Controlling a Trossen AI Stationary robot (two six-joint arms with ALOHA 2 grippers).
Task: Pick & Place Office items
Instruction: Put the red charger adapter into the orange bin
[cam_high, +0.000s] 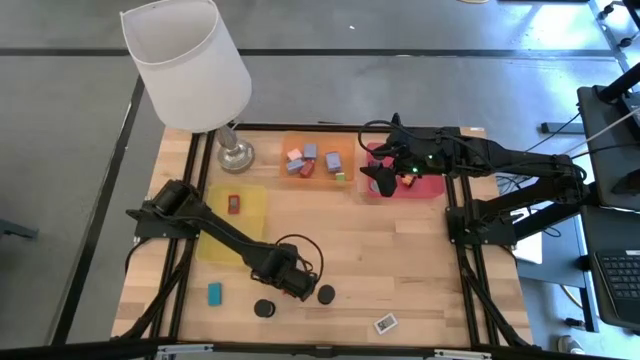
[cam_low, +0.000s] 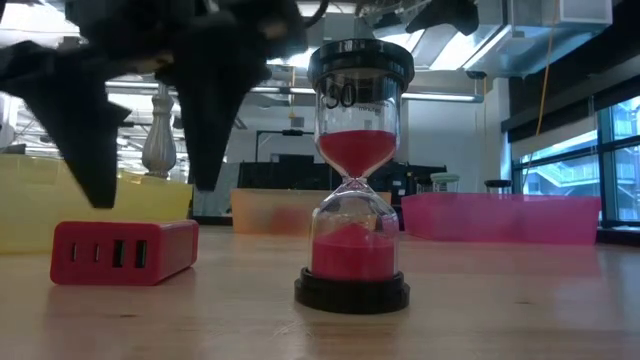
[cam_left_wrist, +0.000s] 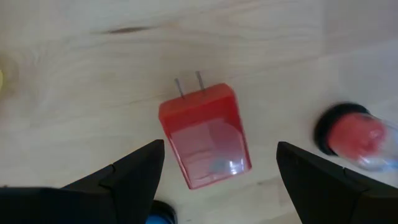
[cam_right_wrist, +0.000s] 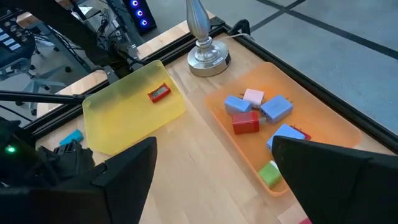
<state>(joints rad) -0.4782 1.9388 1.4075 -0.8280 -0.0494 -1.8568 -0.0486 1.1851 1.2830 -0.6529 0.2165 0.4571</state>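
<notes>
Desk (cam_high: 400, 260) inspected from the left edge of the overhead picture to the right.

Upper left: white-shaded lamp (cam_high: 190, 45), its metal base (cam_high: 236, 155) on the desk's far edge. Lower left: one teal block (cam_high: 214, 293) flat on the wood. Left of centre: yellow tray (cam_high: 225, 235) holding a single small red item (cam_high: 233, 204).

Lower centre: left hand (cam_high: 305, 283) low over the desk, fingers (cam_left_wrist: 134, 171) spread wide apart and gripping nothing. The left wrist view shows a red plug-in charger (cam_left_wrist: 205, 135) lying flat between them, touching neither finger, prongs pointing away. In the low view the same charger (cam_low: 125, 250) rests flat on the wood. Just beside it stands a sand timer (cam_low: 355, 180) with red sand, upright, black top and base. A second sand timer stands in front of the left hand.

Upper centre: orange tray (cam_high: 345, 150) containing lavender, red, pink and green pieces (cam_right_wrist: 258, 112) bunched together.

Lower centre-right: white labelled tag (cam_high: 385, 323) near the front edge.

Upper right: right hand (cam_high: 375, 178) over the pink tray (cam_high: 425, 187), fingers parted, nothing between them
</notes>
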